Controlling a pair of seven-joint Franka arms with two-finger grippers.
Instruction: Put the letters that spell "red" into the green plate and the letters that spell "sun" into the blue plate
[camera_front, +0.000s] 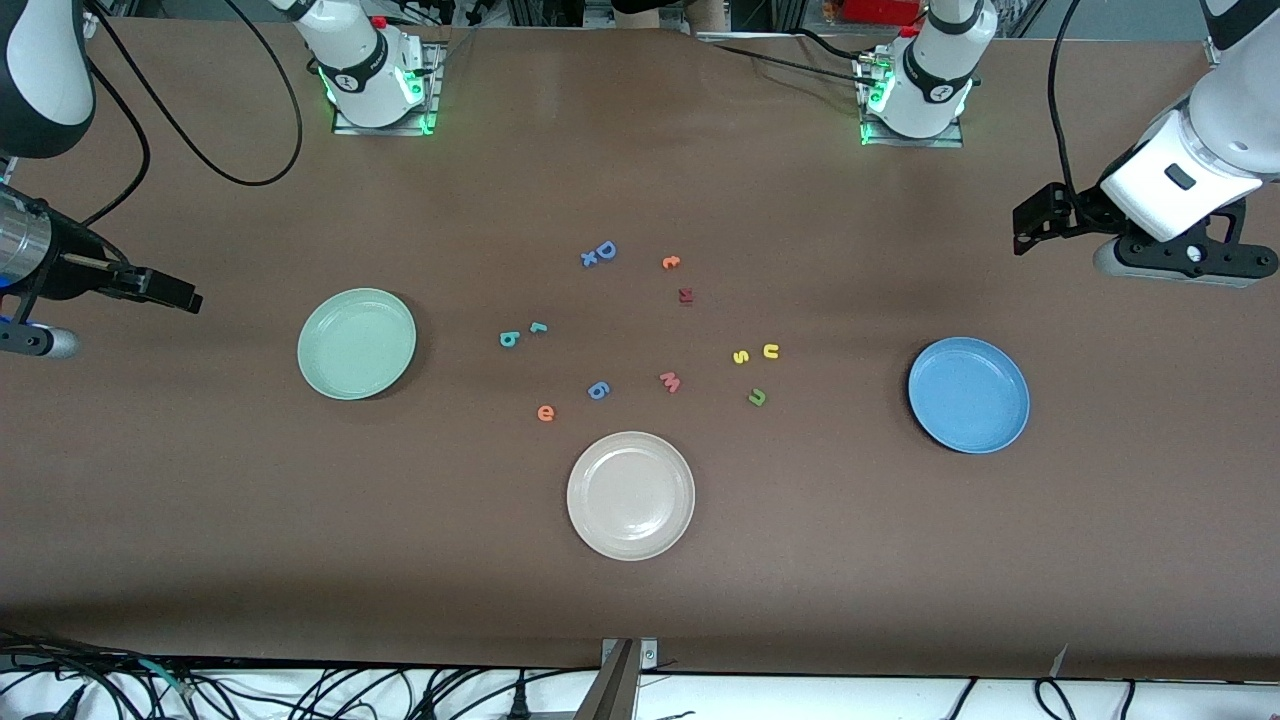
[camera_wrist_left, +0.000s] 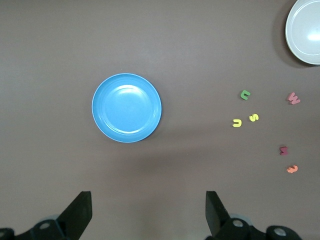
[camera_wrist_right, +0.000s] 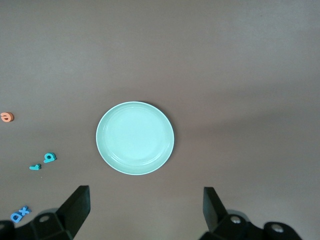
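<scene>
The green plate (camera_front: 357, 343) (camera_wrist_right: 135, 138) lies toward the right arm's end, the blue plate (camera_front: 968, 394) (camera_wrist_left: 127, 107) toward the left arm's end. Between them on the table lie a teal "d" (camera_front: 509, 339), a teal "r" (camera_front: 539, 327) and an orange "e" (camera_front: 545, 412). Closer to the blue plate are a yellow "s" (camera_front: 741, 357), a yellow "u" (camera_front: 771, 351) and an olive "n" (camera_front: 757, 397). My left gripper (camera_wrist_left: 148, 210) hangs open high by the blue plate. My right gripper (camera_wrist_right: 145, 207) hangs open high by the green plate. Both are empty.
A cream-white plate (camera_front: 630, 495) sits nearest the front camera, mid-table. Other letters lie among the task's own: a blue "6" (camera_front: 598, 390), a pink "w" (camera_front: 670, 381), a blue "D" with an "x" (camera_front: 600, 253), a small orange one (camera_front: 671, 262) and a dark red one (camera_front: 686, 296).
</scene>
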